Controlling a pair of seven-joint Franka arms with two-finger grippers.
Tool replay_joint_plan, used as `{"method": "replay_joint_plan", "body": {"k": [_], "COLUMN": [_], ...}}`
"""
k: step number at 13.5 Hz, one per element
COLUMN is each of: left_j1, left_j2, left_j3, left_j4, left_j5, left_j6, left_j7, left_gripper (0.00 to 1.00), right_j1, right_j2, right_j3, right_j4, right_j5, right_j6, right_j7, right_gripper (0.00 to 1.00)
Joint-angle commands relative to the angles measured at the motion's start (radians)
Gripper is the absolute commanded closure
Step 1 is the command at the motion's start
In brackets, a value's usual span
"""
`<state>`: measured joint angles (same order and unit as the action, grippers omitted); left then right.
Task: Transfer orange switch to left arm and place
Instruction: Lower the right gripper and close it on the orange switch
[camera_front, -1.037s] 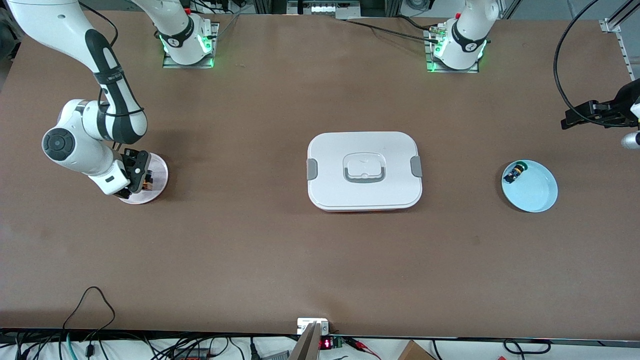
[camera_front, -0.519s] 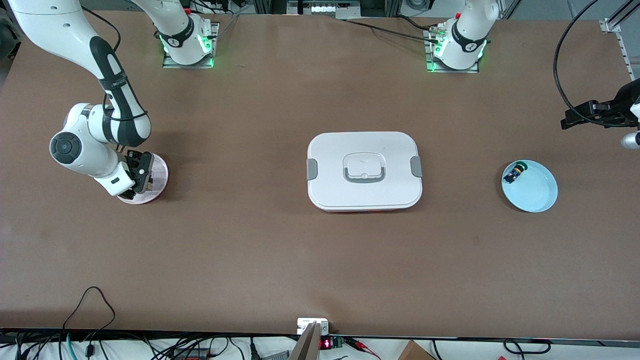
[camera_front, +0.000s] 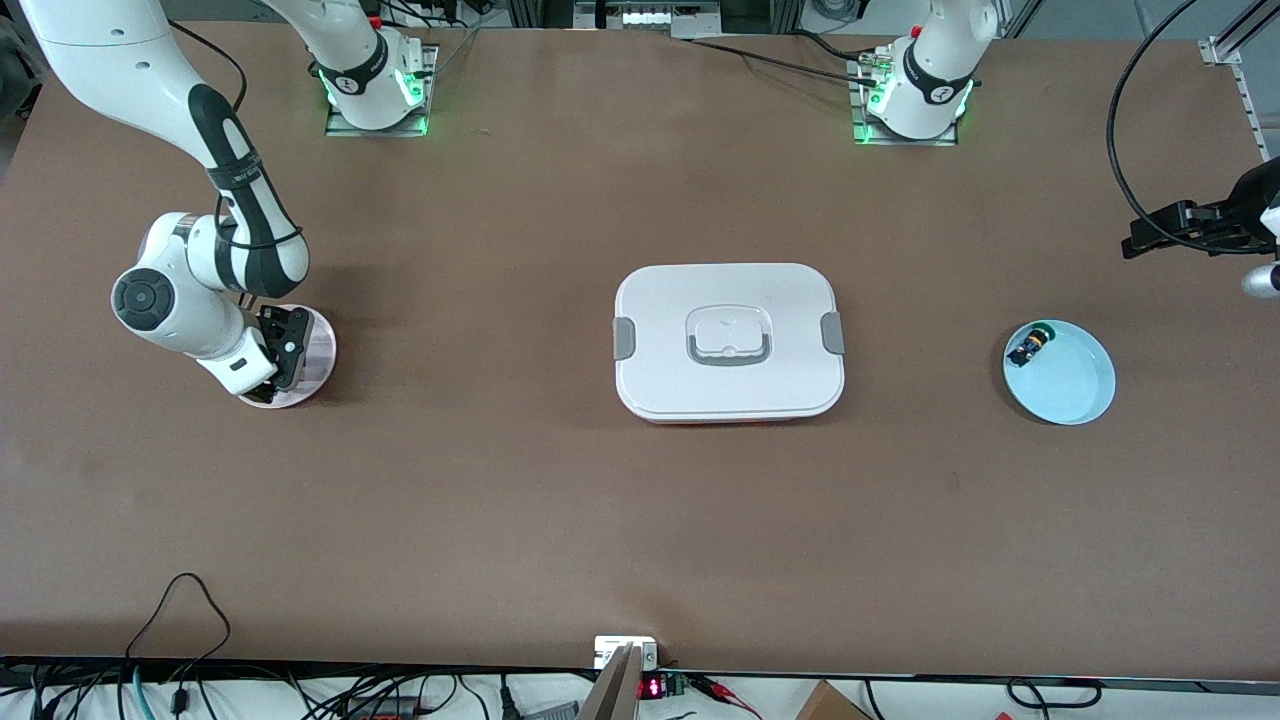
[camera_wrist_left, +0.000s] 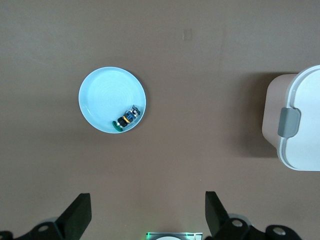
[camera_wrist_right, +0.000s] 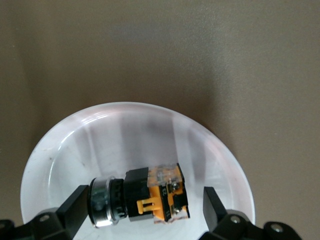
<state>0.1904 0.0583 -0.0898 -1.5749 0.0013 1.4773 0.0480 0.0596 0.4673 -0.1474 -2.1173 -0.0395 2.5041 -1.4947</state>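
Note:
The orange switch (camera_wrist_right: 145, 197), black with a silver ring and an orange block, lies on its side on a small pale pink plate (camera_wrist_right: 125, 135). My right gripper (camera_wrist_right: 145, 212) is open and low over the plate, one finger at each end of the switch, not closed on it. In the front view the right gripper (camera_front: 285, 355) hides the switch on the plate (camera_front: 318, 350) at the right arm's end. The white box (camera_front: 729, 342) stands mid-table. My left gripper (camera_front: 1140, 238) waits open and empty, high over the left arm's end; it also shows in the left wrist view (camera_wrist_left: 147, 215).
A light blue plate (camera_front: 1065, 380) holds a small black switch with a green cap (camera_front: 1030, 345), between the box and the left arm's end; plate (camera_wrist_left: 100, 100), switch (camera_wrist_left: 127, 119) and box (camera_wrist_left: 300, 125) show in the left wrist view. Cables run along the table's near edge.
My right gripper has come lower onto the pink plate and now covers the switch in the front view. The left arm has not moved.

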Motion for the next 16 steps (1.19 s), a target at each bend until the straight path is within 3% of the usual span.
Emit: {"method": "replay_joint_plan", "body": {"k": [1,7,11,12,13,16], "left_j1": [0.007,0.018,0.066,0.067,0.067,0.066], "left_j2": [0.012,0.017,0.034,0.035,0.035,0.035], "left_j3": [-0.004,-0.004,-0.004,-0.004,-0.004,-0.005], "left_j4": [0.032,0.03,0.033,0.035,0.035,0.036], "left_j5": [-0.017,-0.018,-0.049,-0.049,-0.052,-0.052], "left_j6": [-0.023,-0.025,-0.029,-0.029,-0.029,-0.029], "left_j7": [0.004,0.004,0.004,0.004,0.004,0.004], "left_gripper": [0.0,0.0,0.0,0.0,0.0,0.0], "right_j1": [-0.009,-0.009,-0.012,-0.014,-0.014,-0.012], "right_j2": [0.001,0.01,0.008,0.007,0.004,-0.004], "right_j3": [0.012,0.014,0.026,0.026,0.026,0.028], "right_j4": [0.0,-0.004,-0.004,-0.004,-0.001,0.0], "right_j5": [0.0,0.0,0.0,0.0,0.0,0.0], "right_j6": [0.013,0.029,0.025,0.027,0.027,0.016], "right_j7": [-0.019,-0.019,-0.021,-0.021,-0.022,-0.027], "right_gripper": [0.0,0.03,0.46,0.62,0.73,0.82]}}
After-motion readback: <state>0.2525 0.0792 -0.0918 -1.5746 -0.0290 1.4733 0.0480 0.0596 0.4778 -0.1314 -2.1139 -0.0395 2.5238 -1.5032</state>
